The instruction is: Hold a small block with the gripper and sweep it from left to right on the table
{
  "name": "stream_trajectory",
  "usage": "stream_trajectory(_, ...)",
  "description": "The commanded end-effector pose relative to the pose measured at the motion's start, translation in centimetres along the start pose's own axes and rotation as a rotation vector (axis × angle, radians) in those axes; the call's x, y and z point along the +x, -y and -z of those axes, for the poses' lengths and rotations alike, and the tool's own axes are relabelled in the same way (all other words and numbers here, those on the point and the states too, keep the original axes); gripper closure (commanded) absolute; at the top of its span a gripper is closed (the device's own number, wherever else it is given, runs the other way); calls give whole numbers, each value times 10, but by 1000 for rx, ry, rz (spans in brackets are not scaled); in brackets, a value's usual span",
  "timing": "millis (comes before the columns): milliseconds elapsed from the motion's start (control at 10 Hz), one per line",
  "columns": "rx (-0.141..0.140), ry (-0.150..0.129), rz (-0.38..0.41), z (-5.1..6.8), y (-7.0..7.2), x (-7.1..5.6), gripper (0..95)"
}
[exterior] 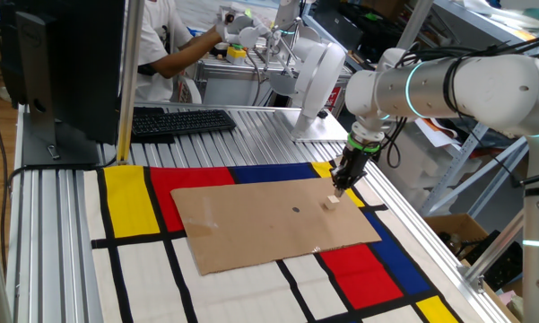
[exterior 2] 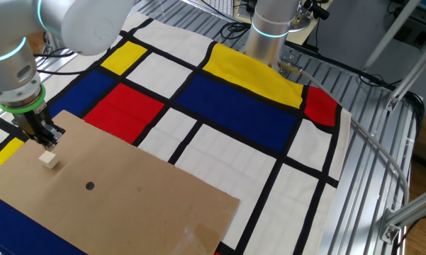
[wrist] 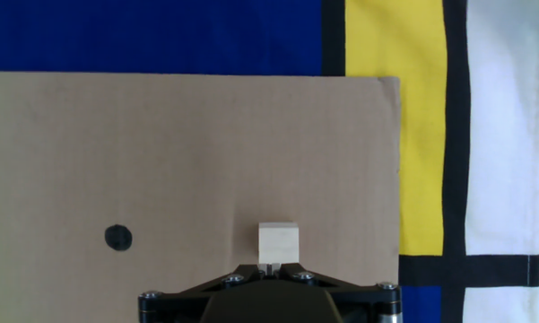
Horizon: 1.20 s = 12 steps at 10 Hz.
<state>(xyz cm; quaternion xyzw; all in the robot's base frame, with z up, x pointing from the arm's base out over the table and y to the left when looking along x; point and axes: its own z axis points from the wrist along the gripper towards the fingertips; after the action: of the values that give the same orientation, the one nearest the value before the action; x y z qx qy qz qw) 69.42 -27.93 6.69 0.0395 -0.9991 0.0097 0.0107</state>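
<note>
closed end effector (exterior: 339, 187) just beside small block (exterior: 331, 204) on cardboard sheet (exterior: 251, 229)

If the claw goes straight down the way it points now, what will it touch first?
Most likely the cardboard sheet directly under the shut claw. The small block lies just beside the tips; whether they touch it is unclear.

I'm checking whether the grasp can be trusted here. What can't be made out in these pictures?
- Whether the hand touches the block: both fixed views are too small.
- Fingertips: in the hand view, cut off by the bottom edge and the hand's body.
- Mat under the cardboard: hidden in every view.
- The dot: mark or hole, too small.
</note>
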Motion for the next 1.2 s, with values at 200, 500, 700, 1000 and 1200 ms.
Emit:
stream_trajectory(200,8,-3,-14,0,1,-1,950)
stream_trajectory(500,12,-2,-38,0,1,-1,950)
stream_trajectory(700,21,-4,-37,0,1,-1,950)
stream_trajectory(1000,26,3,-31,0,1,-1,950)
stream_trajectory(1200,27,3,-21,0,1,-1,950)
